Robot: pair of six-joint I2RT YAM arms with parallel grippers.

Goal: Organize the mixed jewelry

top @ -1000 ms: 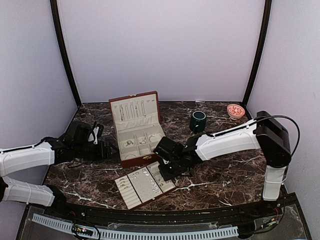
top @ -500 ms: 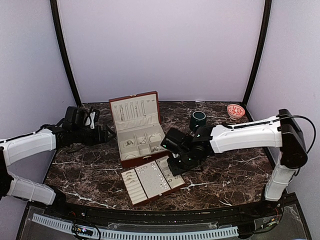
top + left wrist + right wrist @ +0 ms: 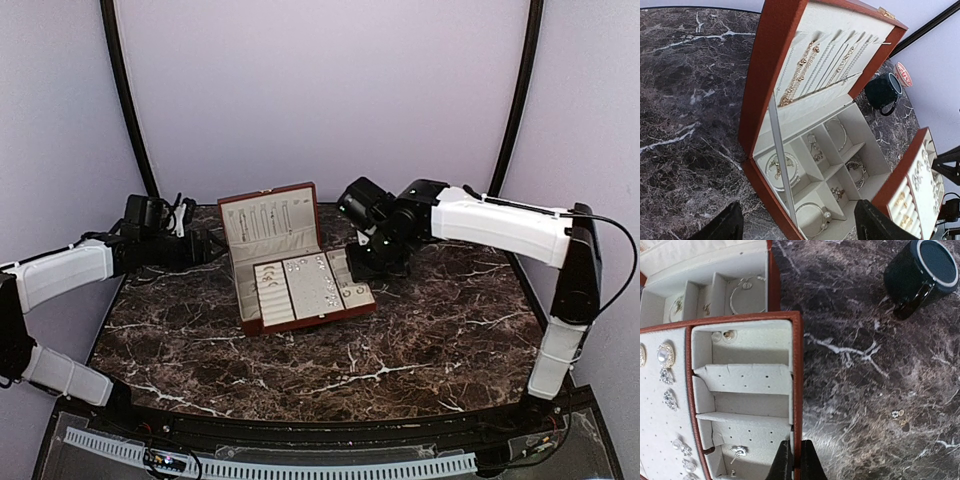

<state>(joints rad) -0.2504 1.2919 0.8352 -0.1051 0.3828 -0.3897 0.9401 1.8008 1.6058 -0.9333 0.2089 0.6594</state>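
Note:
The reddish-brown jewelry box [image 3: 270, 235] stands open at the table's back centre, with thin chains [image 3: 815, 65] hung in its lid and bracelets and rings [image 3: 782, 170] in its cream compartments. My right gripper [image 3: 358, 270] is shut on the right wall of the box's removable tray [image 3: 310, 290] and holds it over the front of the box. In the right wrist view the fingertips [image 3: 784, 462] pinch the tray's red rim [image 3: 797, 390], and small silvery earrings [image 3: 666, 357] sit in the tray. My left gripper [image 3: 207, 247] is open and empty beside the box's left side.
A dark green mug [image 3: 922, 270] stands on the marble to the right of the box, with a pink patterned bowl [image 3: 902, 74] beyond it. A tiny loose earring [image 3: 897, 413] lies on the table right of the tray.
My right gripper has lifted the tray from the table in front of the box and carried it back over the box. My left arm has drawn back and to the left.

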